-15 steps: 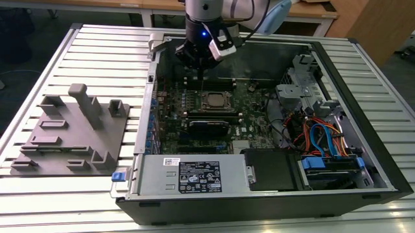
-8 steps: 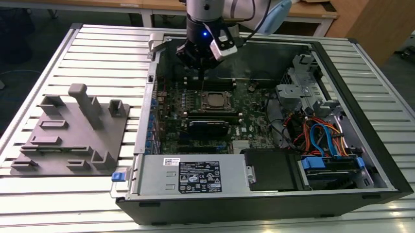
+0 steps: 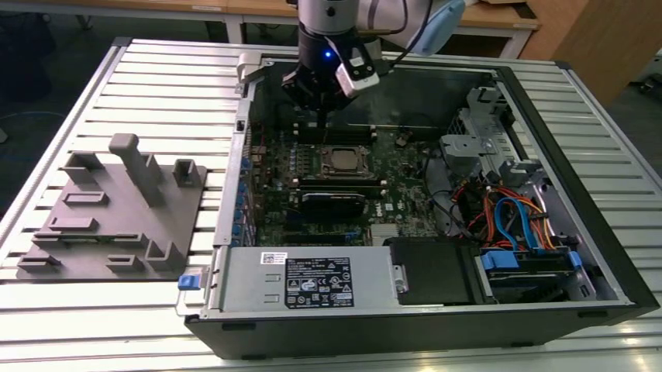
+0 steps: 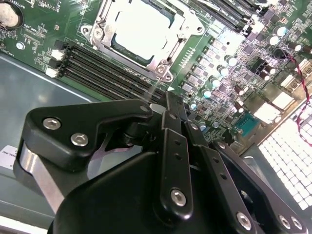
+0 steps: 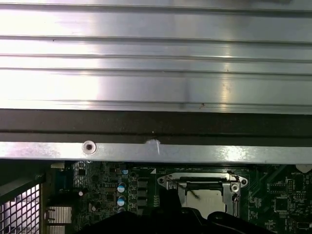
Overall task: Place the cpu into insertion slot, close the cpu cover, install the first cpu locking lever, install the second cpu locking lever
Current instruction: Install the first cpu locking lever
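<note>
Claw [image 4: 163, 105], pinched shut, hangs over the memory slots [image 4: 107, 68]. Beside them the cpu [image 4: 141, 27] lies under the closed cpu cover [image 4: 146, 61].

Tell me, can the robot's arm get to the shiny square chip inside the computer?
Probably yes. The gripper hangs over the open computer case, close beside the cpu, whose top shows through the cpu cover, and nothing stands between them.

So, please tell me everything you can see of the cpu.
The cpu is a small flat square chip with a pale, dull metal top. It lies level, set into the green board, framed by the window of the cpu cover, whose metal rim lies around its edges. The tool is apart from it.
</note>
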Motion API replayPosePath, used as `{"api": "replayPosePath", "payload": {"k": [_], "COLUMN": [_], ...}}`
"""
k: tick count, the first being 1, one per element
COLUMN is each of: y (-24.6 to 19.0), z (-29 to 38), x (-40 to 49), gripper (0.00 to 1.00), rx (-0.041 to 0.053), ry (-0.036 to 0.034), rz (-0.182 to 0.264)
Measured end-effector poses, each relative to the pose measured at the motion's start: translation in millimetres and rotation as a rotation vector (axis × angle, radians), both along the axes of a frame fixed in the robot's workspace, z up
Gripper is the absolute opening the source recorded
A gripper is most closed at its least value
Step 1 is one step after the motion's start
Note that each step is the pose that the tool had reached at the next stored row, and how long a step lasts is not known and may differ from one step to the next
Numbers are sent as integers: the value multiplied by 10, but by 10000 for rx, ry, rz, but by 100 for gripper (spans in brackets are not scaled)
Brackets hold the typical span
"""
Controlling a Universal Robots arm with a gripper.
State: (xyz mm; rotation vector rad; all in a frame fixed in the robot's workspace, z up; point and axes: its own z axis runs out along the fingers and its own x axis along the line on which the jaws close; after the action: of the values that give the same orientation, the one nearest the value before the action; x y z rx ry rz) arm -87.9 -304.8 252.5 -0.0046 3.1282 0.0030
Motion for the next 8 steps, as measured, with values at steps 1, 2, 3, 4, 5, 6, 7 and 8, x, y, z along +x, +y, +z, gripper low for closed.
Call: {"api": "replayPosePath", "payload": {"k": [1, 2, 3, 4, 5, 6, 7, 8], "y": [0, 0, 0, 0, 0, 0, 0, 0], "z": [-1, -1, -1, -2, -2, -2, -2, -2], "x": [3, 8, 10, 12, 12, 13, 15, 15], "gripper": [10, 10, 10, 10, 10, 10, 10, 10], "rx": [-1, -2, -3, -4, -8, -23, -29, -29], "ry": [0, 0, 0, 0, 0, 0, 0, 0], "rz": [0, 0, 0, 0, -1, 0, 0, -1]}}
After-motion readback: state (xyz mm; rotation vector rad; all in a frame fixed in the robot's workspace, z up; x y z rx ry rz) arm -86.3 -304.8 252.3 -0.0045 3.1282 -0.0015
